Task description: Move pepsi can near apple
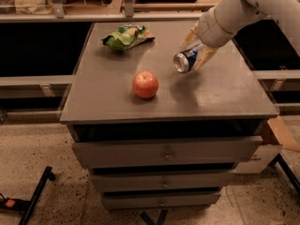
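The pepsi can [185,60] is blue with a silver end facing the camera. My gripper [196,50] is shut on it and holds it tilted on its side, above the grey cabinet top [220,93]. The apple [145,84], red-orange and round, rests on the cabinet top to the left of the can and a little nearer the front edge. The can hangs about one apple-width to the right of the apple. My white arm comes in from the upper right.
A green snack bag [127,35] lies at the back left of the cabinet top. The cabinet has several drawers [166,153] below. A cardboard box [269,146] stands on the floor at the right. Shelving runs along the back.
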Available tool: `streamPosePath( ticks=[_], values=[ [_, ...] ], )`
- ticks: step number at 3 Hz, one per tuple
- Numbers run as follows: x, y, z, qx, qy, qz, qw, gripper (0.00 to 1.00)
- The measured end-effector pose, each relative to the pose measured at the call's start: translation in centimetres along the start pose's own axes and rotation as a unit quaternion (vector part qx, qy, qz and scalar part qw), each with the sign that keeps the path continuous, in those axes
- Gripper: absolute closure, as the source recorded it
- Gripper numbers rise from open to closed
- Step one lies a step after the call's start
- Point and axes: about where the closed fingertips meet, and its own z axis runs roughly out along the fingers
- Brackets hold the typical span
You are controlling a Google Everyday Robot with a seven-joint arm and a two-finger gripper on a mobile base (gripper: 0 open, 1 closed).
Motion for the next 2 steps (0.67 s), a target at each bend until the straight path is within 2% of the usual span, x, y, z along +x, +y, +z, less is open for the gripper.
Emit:
streamPosePath(
  ticks=[1, 2],
  values=[
    [-1.57, 0.15, 1.71, -0.01, -0.011, -0.018, 0.9997, 1.0],
    [-1.65, 0.22, 2.0, -0.011, -0.013, -0.018, 0.9997, 0.84]
  ],
)
